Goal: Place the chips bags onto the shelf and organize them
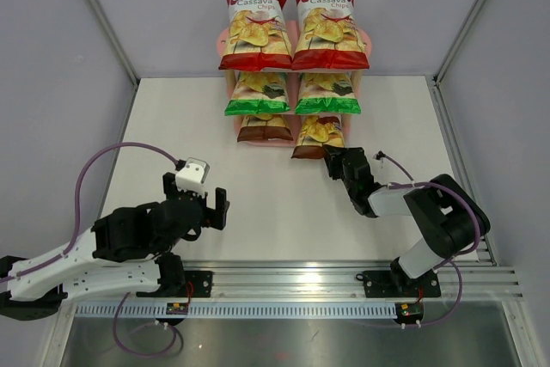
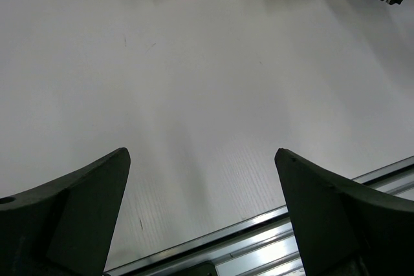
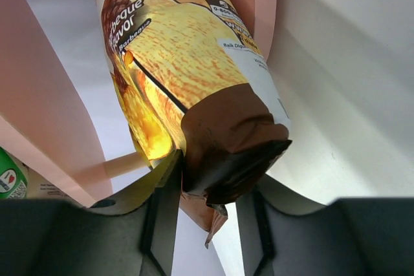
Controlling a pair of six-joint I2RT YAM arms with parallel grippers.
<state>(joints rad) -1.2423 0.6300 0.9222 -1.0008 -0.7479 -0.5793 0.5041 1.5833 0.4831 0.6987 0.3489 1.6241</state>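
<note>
Six chips bags stand on the pink shelf (image 1: pixel 222 40): two red (image 1: pixel 255 27) on top, two green (image 1: pixel 258 92) in the middle, two brown below. The left brown bag (image 1: pixel 265 128) is upright. The right brown bag (image 1: pixel 319 137) leans out over the shelf's front edge. My right gripper (image 1: pixel 337 161) sits at its lower end. In the right wrist view the jaws (image 3: pixel 207 218) flank that brown bag's (image 3: pixel 194 63) crimped bottom seam, closed in on it. My left gripper (image 2: pixel 202 159) stands wide open over bare table, far from the shelf, holding nothing.
A pale wooden post (image 3: pixel 123 163) and a pink board (image 3: pixel 32 114) lie just left of the held bag, with a green bag's corner (image 3: pixel 10 176) beside them. A metal rail (image 1: pixel 344 277) runs along the near table edge. Grey walls enclose the white table (image 1: pixel 284 204).
</note>
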